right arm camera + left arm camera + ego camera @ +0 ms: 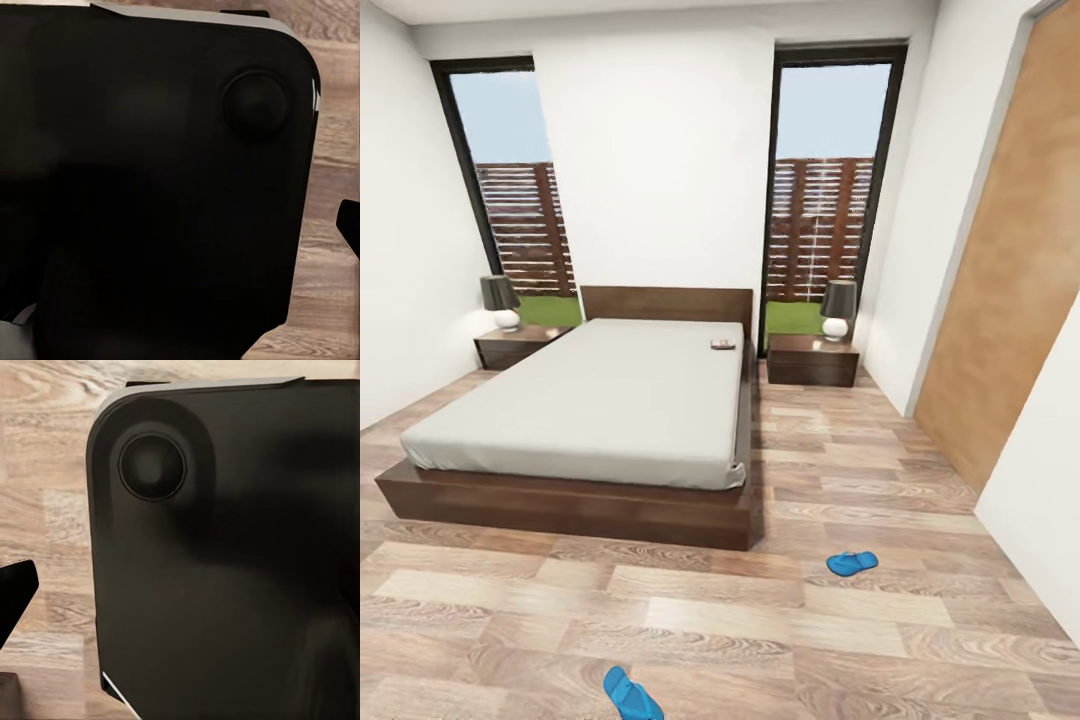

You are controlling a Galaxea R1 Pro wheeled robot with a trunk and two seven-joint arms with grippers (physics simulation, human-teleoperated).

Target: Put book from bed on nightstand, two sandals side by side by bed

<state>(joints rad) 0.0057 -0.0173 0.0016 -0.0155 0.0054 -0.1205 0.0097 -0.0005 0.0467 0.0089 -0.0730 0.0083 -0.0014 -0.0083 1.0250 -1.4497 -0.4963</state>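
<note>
From the head camera I see one sandal (631, 694) nearest on the floor (760, 630), the other sandal (852, 562) farther right, then the bed (590, 400) carrying the book (722, 344), nightstands (812, 359) beyond. Wrist cameras give dark robot housing (225, 562); whether the fingers are clenched or released I can't tell.

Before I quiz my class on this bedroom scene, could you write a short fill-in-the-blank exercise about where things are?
1. The book lies on the ____, near the headboard.
2. Both sandals lie on the ____, apart from each other.
3. Each nightstand carries a ____.
4. The colour of the sandals is ____.

Missing words: bed; floor; lamp; blue
</note>
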